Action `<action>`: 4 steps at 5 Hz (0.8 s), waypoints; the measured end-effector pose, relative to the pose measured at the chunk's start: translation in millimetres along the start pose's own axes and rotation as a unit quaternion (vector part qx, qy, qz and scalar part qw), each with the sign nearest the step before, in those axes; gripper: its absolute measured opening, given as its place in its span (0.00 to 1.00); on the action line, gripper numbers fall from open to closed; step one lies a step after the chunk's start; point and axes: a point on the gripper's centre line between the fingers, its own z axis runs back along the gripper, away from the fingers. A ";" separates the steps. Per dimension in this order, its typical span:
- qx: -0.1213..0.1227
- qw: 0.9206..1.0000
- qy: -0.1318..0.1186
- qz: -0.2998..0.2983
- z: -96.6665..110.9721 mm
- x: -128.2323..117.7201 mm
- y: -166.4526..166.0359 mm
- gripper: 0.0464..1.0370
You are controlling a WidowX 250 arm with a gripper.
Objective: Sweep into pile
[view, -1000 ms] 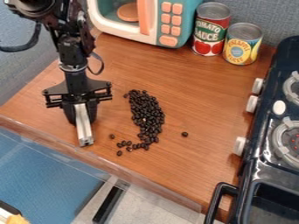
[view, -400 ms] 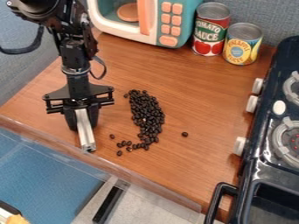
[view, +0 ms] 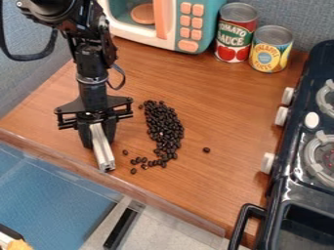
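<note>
One black looped handle [view: 239, 227] juts from the nearest part of the black toy stove with pale knobs [view: 281, 188], which bounds my workspace on the right of the view. My wooden tabletop [view: 221, 122] ends in a slanting near edge with a clear strip [view: 163, 201]. Just inside it, my black claw [view: 100, 140] pinches a slim silver bar [view: 104, 154], beside small shiny black beans [view: 166, 129]: a long, curved heap with strays around its near end. Wood stretches between heap and stove, one bean sitting there. Beyond stand a red-and-green tin can [view: 236, 31] and a yellow-and-blue can [view: 271, 49]; left of them, a teal-and-white toy microwave [view: 210, 14] holds an orange disc [view: 143, 13].
</note>
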 end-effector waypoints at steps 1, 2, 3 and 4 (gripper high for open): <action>-0.005 1.000 -0.007 0.005 0.0 -4.0 -10.7 0.35; -0.007 1.000 -0.012 0.011 -0.6 -6.9 -18.7 0.34; -0.009 1.000 -0.014 0.013 -0.8 -10.9 -25.4 0.34; -0.013 1.000 -0.012 0.020 -1.3 -13.3 -31.3 0.34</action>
